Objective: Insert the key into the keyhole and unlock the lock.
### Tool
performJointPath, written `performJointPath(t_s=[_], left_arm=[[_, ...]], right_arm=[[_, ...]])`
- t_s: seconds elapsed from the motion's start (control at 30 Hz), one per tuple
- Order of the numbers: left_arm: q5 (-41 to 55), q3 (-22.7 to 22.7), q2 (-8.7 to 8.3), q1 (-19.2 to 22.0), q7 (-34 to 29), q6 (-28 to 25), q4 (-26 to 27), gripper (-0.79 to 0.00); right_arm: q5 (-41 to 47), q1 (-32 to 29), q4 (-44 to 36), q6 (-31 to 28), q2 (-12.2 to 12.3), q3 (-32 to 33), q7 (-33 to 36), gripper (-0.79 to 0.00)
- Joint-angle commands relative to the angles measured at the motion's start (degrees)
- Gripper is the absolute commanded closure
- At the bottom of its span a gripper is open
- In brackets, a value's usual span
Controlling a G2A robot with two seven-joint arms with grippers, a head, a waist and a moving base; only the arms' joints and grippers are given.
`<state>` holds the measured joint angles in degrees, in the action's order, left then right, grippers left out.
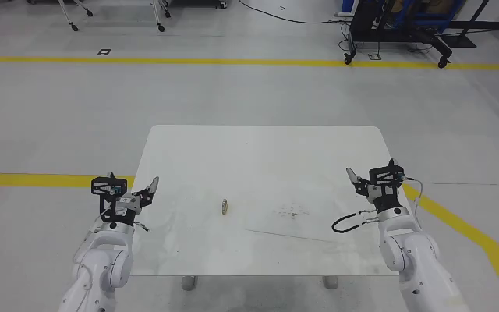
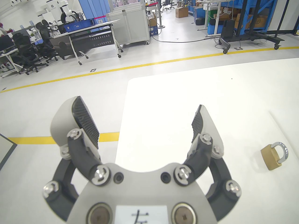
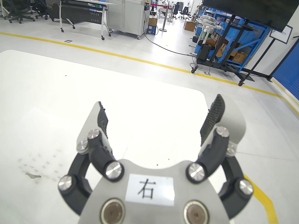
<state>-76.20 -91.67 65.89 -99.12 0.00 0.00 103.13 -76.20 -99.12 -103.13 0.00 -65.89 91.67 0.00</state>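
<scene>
- By the left edge of the table [image 1: 265,156]: left claw [image 2: 140,110] spread wide, gripping nothing; ribbed black pads [image 2: 84,120] on pale, rounded shells.
- Mid-table, well apart from both claws: lock [image 2: 272,156], a small boxy brass body with a curved steel shackle [image 2: 282,149]. Smooth metal on a slick white top, so likely to skid or twist under an off-centre pinch.
- By the right edge: right claw [image 3: 158,108] equally spread and bare. Cannot tell where the key is.

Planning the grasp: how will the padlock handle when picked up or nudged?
The padlock looks like brass with a steel shackle, so it is probably rigid and heavy for its size. Its boxy body has flat faces, so a nudge on the smooth table would likely slide it, not roll it.
</scene>
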Motion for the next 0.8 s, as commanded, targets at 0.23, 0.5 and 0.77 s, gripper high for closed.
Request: performJointPath(t_s=[0.23,0.5,0.77], left_arm=[[0.0,0.0,0.00,0.0,0.0,0.0,0.0,-0.784],[0.0,0.0,0.00,0.0,0.0,0.0,0.0,-0.785],[0.0,0.0,0.00,0.0,0.0,0.0,0.0,-0.785]], right_arm=[[0.0,0.0,0.0,0.0,0.0,0.0,0.0,-0.785],[1.7,4.7,4.4,-7.2,-0.3,-4.6,1.9,-0.785],[5.9,9.9,10.0,-16.5,-0.5,-8.1,3.6,-0.785]])
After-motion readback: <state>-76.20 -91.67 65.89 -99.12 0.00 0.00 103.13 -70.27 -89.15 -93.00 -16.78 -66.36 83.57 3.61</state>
